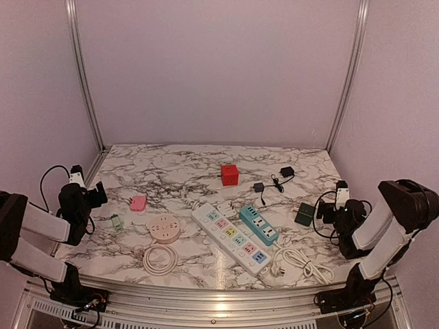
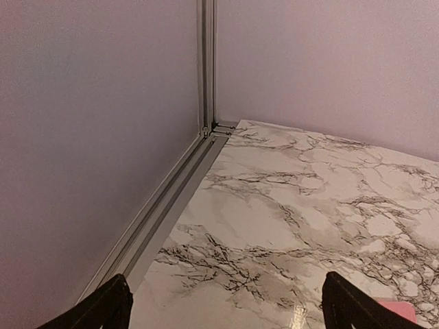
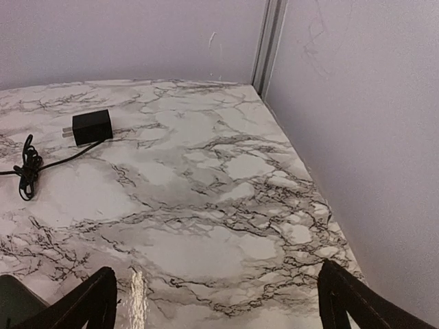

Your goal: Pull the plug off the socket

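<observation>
Top external view: the marble table (image 1: 178, 164) carries everything, with one arm at each near corner. Both grippers are spread wide and hold nothing. The left gripper (image 1: 99, 194) hangs at the left edge, and the left wrist view shows its fingertips (image 2: 113, 305) far apart over bare marble. The right gripper (image 1: 325, 214) hangs at the right edge, its fingertips (image 3: 103, 295) likewise apart in the right wrist view.

There are two power strips. The white power strip (image 1: 231, 237) lies centre-near, its long axis running diagonally from far-left to near-right, with coloured socket faces upward. The shorter teal power strip (image 1: 258, 225) lies just beside it on the right, nearly parallel. Whether a plug sits in either strip is too small to tell. Both strips lie between the grippers and well apart from each, nearer the right one.

A single round beige socket (image 1: 163, 227) sits left of the white strip, with a coiled white cord (image 1: 160, 260) in front of it. A second loose white cord (image 1: 295, 260) trails from the strips' near ends.

One red cube socket (image 1: 230, 175) stands beyond the strips. One dark green adapter (image 1: 304, 214) lies just beside the right gripper. One pink adapter (image 1: 138, 203) and one pale green adapter (image 1: 117, 223) lie near the left gripper. Two black plugs lie unplugged far right: a black charger (image 1: 287, 171) and a smaller black plug (image 1: 258, 186), joined by a bundled cable (image 3: 27, 171)
</observation>
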{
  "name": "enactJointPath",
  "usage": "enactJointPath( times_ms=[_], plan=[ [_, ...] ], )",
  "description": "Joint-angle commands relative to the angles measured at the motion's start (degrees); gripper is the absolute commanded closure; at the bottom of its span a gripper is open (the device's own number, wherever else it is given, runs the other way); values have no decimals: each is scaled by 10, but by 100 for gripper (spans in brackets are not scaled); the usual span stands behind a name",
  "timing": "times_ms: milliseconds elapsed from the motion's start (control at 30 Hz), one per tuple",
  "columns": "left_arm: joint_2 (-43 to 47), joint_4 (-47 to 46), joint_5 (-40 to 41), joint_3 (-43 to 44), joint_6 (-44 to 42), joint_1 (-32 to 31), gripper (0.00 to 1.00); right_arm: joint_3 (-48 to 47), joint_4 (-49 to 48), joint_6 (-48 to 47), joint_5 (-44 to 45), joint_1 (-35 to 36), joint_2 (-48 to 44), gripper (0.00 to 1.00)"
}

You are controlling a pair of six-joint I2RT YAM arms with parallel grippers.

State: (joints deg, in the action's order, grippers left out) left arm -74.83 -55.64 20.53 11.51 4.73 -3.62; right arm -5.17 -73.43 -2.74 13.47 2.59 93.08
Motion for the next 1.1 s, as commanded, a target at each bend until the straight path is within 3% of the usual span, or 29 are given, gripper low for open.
enactJointPath(
  times_ms=[0,67,267,1067],
  plan=[
    [-88,-145,-14,14,-15,4,1,-38,-160,-39,-26,13,-2,2],
    [-137,-238,5,-2,-19,4,1,-53,-105,-25,-5,13,-16,2],
    [-124,-168,-17,21,-19,4,1,-77,-72,-24,25,18,-9,1],
    [-127,-167,-17,24,-21,4,1,-78,-69,-24,21,16,-9,1]
  ],
)
